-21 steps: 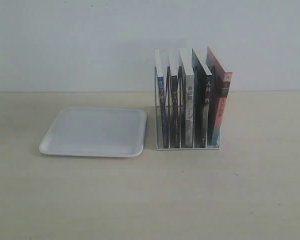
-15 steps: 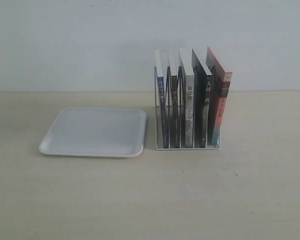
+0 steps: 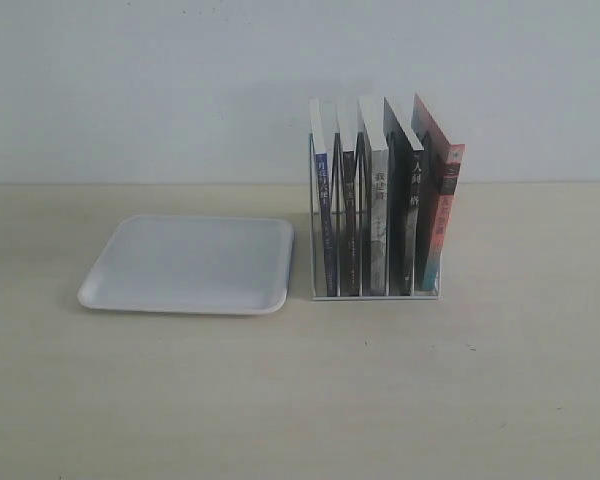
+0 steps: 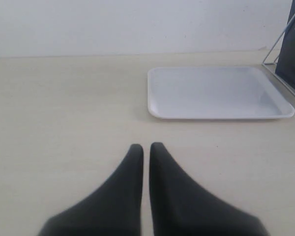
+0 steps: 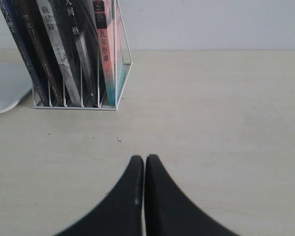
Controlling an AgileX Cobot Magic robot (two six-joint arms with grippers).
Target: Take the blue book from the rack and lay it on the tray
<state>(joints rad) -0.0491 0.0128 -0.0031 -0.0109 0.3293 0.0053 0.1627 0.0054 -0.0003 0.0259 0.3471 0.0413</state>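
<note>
Right tool (image 5: 144, 158) and left tool (image 4: 146, 146) both sit pinched shut and empty, while the blue book (image 3: 327, 232) stands upright, spine toward me, in the end slot of the rack (image 3: 375, 296) nearest the tray (image 3: 185, 265), toward the tabletop's (image 3: 380, 400) far edge, seemingly closer to my right tool.

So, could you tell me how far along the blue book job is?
Nothing is done yet: the blue book stands in the rack, in the end slot nearest the tray, which holds nothing. Nothing is in hand: the left gripper and right gripper are shut, empty, over the table. Left: pulling the book out and laying it on the tray.
</note>
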